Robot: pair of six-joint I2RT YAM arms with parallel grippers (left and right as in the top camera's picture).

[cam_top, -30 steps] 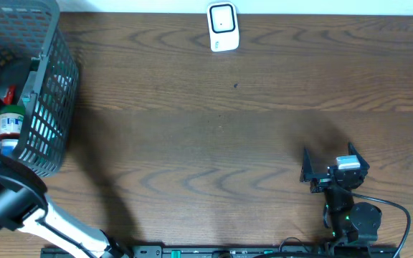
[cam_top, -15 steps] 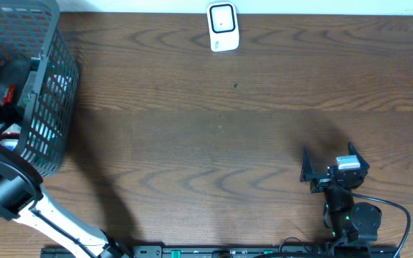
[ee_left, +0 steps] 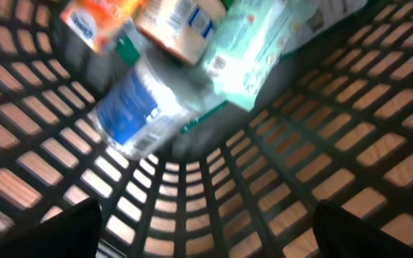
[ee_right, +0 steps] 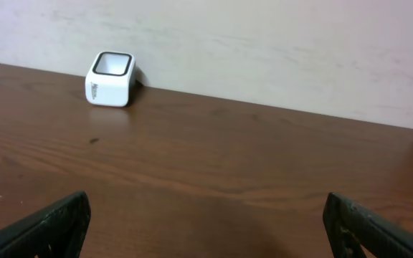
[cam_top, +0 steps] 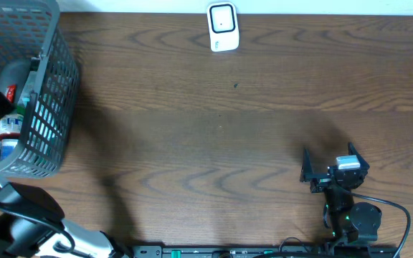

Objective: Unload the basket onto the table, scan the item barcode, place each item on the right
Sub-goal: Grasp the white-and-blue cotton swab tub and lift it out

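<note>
**A:** What is seen from overhead?
**B:** A mesh basket [cam_top: 52, 86] is set at the left edge of the table [cam_top: 214, 129], with items [cam_top: 6, 125] piled inside. A white scanner [cam_top: 223, 27] is placed at the far edge.

**A:** From the left wrist?
**B:** The left gripper [ee_left: 206, 236] is held inside the basket, fingers spread and nothing pinched. A blue-labelled bottle [ee_left: 138, 107] and a pale green packet [ee_left: 260, 50] are seen ahead.

**A:** From the right wrist?
**B:** The right gripper [ee_right: 214, 229] is spread wide, well apart from the scanner.

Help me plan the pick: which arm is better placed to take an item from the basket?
Left. The left gripper hangs open inside the basket, just above the blue-labelled bottle. The right gripper sits open across the table, facing the white scanner.
</note>
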